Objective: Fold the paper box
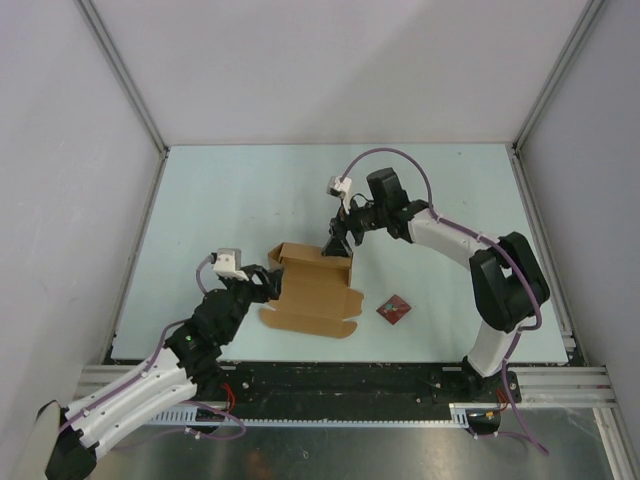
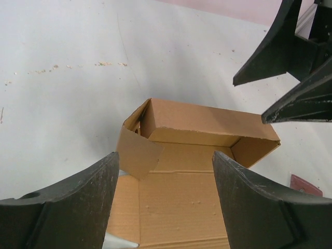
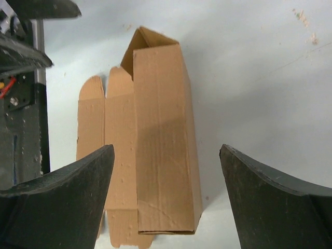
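The paper box is brown kraft cardboard, partly folded, in the middle of the table. Its far wall and end walls stand up, and its near panel with tabs lies flat. My left gripper is open at the box's left end, holding nothing. In the left wrist view the flat panel lies between my open fingers. My right gripper is open and empty just above the far right corner. In the right wrist view the standing wall shows between its spread fingers.
A tiny dark red square item lies to the right of the box; it also shows in the left wrist view. White walls and metal rails enclose the pale table. The arm bases stand at the near edge.
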Controlling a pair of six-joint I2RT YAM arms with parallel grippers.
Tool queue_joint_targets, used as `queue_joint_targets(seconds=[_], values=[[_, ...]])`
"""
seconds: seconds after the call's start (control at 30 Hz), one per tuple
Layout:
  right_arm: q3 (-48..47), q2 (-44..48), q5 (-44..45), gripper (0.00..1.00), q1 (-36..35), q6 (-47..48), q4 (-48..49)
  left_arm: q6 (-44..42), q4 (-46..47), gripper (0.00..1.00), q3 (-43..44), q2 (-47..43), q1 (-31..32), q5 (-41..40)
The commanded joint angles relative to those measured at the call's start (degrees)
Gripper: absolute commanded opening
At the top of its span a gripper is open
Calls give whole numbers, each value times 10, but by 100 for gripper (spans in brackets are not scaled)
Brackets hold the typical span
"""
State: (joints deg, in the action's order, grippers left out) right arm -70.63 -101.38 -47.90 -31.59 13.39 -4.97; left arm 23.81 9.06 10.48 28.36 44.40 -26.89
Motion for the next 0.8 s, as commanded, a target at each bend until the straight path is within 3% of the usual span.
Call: queue_joint_targets(seconds=[0.0,0.2,0.77], values=[[-36,26,39,91,-12,87,-126,-17,4,77,7,-5,1,-8],[-56,14,81,98,-42,118,-164,-16,5,78,3,-6,1,-7],[-107,-38,185,98,-71,170,-205,-25,5,78,-2,-13,-1,-18]])
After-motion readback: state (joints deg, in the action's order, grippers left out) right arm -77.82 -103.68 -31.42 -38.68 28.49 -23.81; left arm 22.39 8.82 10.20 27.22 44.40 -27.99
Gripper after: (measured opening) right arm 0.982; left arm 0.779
